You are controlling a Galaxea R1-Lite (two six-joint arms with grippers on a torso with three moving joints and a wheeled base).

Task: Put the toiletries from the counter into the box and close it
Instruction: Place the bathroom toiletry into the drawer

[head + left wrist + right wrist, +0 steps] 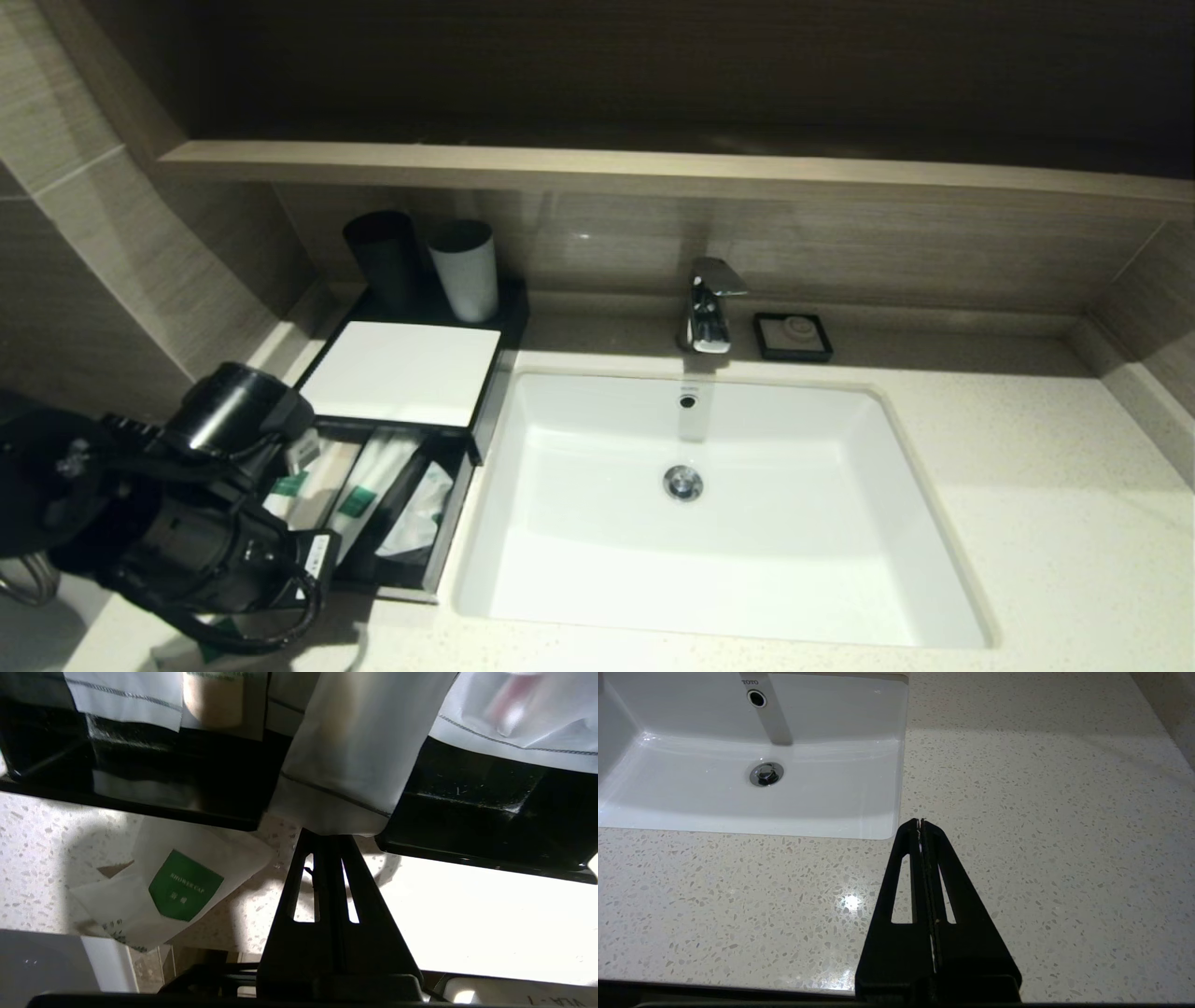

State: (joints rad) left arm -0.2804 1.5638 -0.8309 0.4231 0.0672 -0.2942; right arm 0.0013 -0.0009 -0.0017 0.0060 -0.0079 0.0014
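Now the left gripper, fingers pressed together on nothing beside the box's open drawer, must open, then fetch the shower-cap packet.

The left arm overlaps the box's pulled-out drawer, sachets inside.

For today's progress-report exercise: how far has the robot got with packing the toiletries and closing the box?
Done: sachets already lie in the open drawer.
In hand: nothing; the left gripper, jaws shut, is beside the drawer.
Left: the shower cap packet still lies on the counter; the drawer needs closing.
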